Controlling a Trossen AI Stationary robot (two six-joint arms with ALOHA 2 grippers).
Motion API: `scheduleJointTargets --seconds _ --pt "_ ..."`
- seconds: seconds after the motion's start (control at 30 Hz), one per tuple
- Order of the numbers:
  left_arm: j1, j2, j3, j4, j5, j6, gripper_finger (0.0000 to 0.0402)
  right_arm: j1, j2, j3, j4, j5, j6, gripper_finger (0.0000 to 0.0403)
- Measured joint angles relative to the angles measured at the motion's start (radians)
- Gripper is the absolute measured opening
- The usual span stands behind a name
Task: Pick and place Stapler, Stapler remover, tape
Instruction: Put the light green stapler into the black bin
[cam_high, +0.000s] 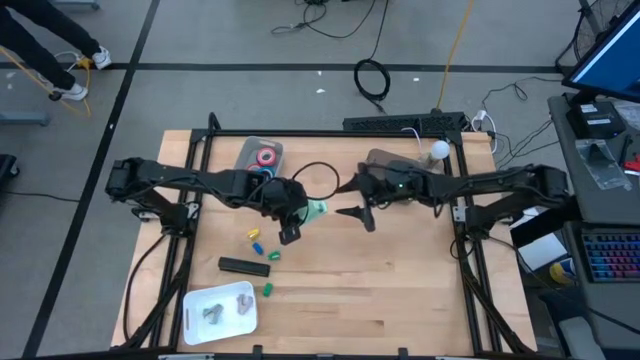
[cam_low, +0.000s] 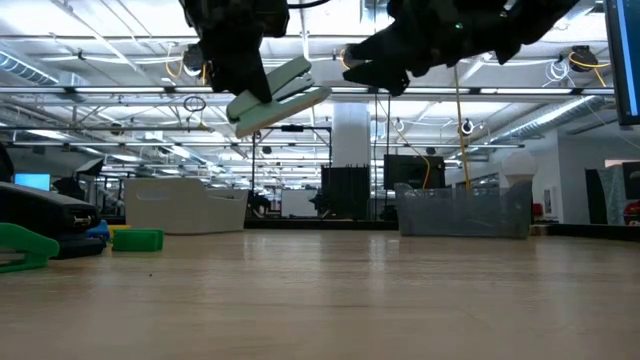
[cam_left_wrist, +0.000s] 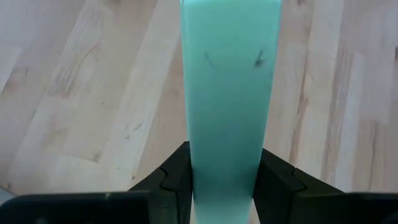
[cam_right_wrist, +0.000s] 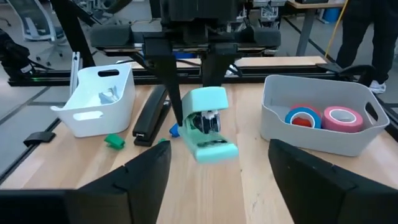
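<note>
Left tool (cam_high: 291, 222) grips mint stapler (cam_right_wrist: 207, 122) aloft above the surface (cam_high: 400, 280), beside grey bin (cam_right_wrist: 311, 134) already holding tape (cam_right_wrist: 303, 116); right tool (cam_high: 362, 214) wide, empty; stapler unplaced.

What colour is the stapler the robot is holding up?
Pale mint green: the stapler in the left gripper, clearest in the right wrist view.

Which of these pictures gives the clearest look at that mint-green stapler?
The right wrist view: it shows the whole green stapler face on, held off the table by the left gripper. The left wrist view fills with just its flat top. The low view catches its tilted side; from above only a corner peeks out.
</note>
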Motion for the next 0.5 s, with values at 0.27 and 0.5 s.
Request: scheduleJointTargets --seconds 0.27,0.5 --pt "0.000 0.000 0.000 0.005 0.000 -0.003 0.0122 0.000 0.121 0.111 -0.001 -0.031 -0.032 0.0288" --pt "0.000 0.000 0.000 0.003 0.000 -0.005 0.0122 -0.002 0.193 0.218 -0.084 -0.104 -0.052 0.0287"
